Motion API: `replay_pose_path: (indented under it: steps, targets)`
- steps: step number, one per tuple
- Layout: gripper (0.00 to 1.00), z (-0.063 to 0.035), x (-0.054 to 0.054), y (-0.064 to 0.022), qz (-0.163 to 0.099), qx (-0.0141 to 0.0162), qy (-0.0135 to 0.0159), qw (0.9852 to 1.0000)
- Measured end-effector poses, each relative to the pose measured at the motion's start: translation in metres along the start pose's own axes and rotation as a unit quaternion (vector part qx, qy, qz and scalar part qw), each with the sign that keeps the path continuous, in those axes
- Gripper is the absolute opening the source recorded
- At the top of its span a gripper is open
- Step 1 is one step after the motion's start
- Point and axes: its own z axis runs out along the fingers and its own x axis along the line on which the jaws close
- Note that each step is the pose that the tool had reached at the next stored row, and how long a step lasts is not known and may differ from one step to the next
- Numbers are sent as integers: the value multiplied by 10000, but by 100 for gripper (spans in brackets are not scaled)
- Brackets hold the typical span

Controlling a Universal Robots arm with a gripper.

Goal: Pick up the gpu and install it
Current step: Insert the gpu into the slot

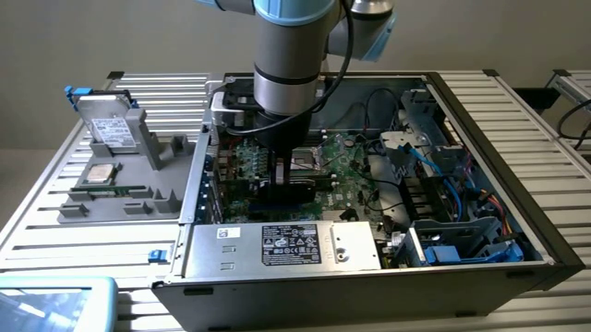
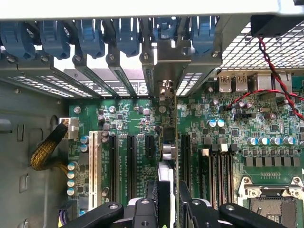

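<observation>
Jaws clamped on gpu (image 2: pixel 167 142) top edge, card upright over mobo (image 2: pixel 128 118) slot. Prob. thin, stiff, light, fragile; hold by edges.

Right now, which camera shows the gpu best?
The wrist view: the gpu stands edge-on, gripped by the pincer, over the motherboard slots. The exterior view shows its dark face below the arm, partly hidden.
</observation>
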Motion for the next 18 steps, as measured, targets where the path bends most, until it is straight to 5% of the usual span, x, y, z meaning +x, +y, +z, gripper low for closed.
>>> replay_pose_path:
  steps: [18]
  targets:
    - [28,18,0,8,-53,1,5,10000]
